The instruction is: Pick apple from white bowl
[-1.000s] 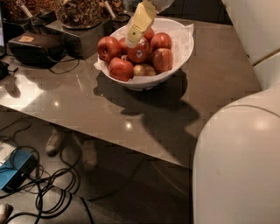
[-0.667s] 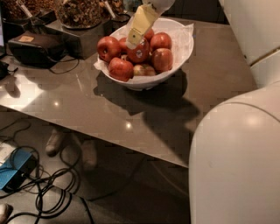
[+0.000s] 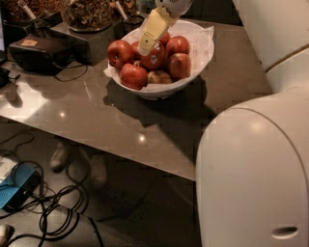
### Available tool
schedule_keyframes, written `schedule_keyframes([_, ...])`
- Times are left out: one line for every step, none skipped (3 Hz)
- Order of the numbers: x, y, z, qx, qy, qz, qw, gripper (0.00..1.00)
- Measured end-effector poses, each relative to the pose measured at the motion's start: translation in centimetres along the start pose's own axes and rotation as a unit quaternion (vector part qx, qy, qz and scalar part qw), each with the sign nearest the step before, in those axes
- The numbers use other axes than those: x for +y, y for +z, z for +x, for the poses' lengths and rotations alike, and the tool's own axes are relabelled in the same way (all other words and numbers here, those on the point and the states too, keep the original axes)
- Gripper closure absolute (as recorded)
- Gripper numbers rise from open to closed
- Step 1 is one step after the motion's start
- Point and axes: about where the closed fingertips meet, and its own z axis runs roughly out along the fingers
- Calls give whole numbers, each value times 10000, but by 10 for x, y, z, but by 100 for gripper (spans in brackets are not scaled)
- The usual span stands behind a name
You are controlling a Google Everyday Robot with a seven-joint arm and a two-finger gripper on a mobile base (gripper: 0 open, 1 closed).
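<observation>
The white bowl (image 3: 200, 50) stands at the far middle of the brown table, lined with crinkled white paper. It holds several red apples and a pale yellowish one (image 3: 157, 77). The dark red apple (image 3: 155, 57) with a small pale sticker lies in the middle of the pile. My gripper (image 3: 145, 48), pale yellow, reaches down from above. Its tip is at the left side of the stickered apple, between it and the red apple (image 3: 119, 52) on the left. It holds nothing that I can see.
A dark box (image 3: 38, 52) with a cable lies at the table's far left. Jars of snacks (image 3: 87, 14) stand behind the bowl. My white body (image 3: 256, 169) fills the right foreground. Cables (image 3: 53, 212) and a blue object (image 3: 14, 190) lie on the floor below the table's edge.
The gripper has sunk a little lower among the apples. The bowl and the apples have not moved.
</observation>
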Motion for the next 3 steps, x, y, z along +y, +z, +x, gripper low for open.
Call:
schedule_keyframes([-8,11,3,62,103,-47,9999,14])
schedule_keyframes([-15,19,6,101,185,-78,9997,30])
schedule_keyframes([-20,25,9,135,239,-103,9996,30])
